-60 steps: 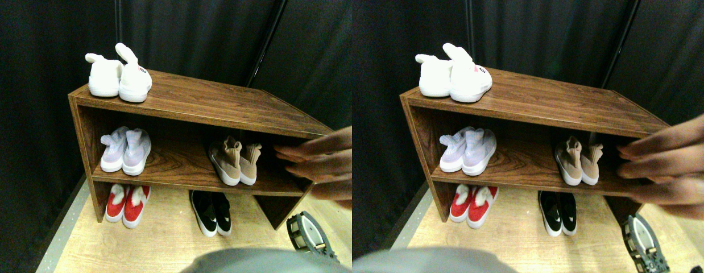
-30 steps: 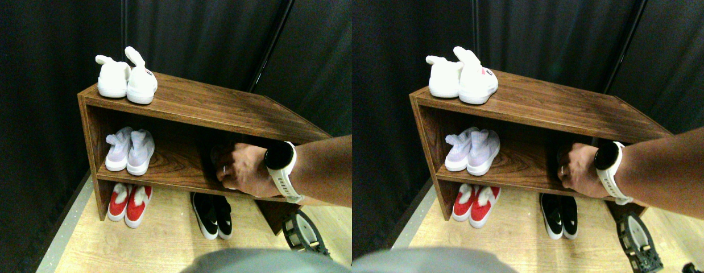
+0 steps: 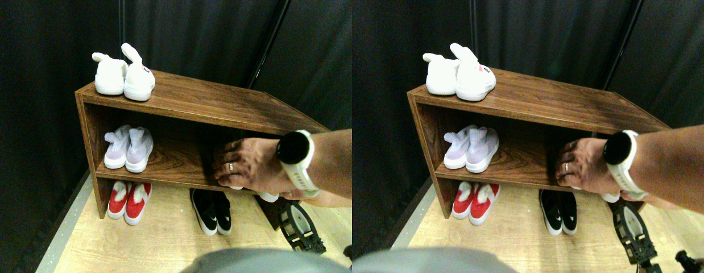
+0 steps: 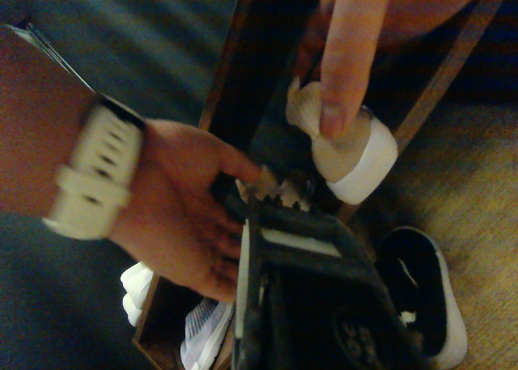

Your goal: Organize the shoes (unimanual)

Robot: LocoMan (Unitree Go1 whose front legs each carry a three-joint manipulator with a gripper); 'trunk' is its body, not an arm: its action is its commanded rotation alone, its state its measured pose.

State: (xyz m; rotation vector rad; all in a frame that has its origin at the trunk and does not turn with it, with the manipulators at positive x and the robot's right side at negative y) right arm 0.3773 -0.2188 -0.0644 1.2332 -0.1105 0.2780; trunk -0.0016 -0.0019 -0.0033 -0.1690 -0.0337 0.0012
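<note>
Stereo pair view: a person's hand (image 3: 247,168) with a white watch grips the tan knit sneakers (image 3: 268,197) at the middle board's edge of the brown wooden shoe rack (image 3: 204,102), at 3 o'clock. Black slip-ons (image 3: 211,211) sit on the floor below. The right gripper (image 3: 299,227) waits at 5 o'clock; whether its jaws are parted cannot be told.

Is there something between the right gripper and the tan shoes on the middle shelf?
Yes. A person's hand with a white watch reaches in over the tan shoes and covers them. The right gripper waits low by the rack, below that arm.
</note>
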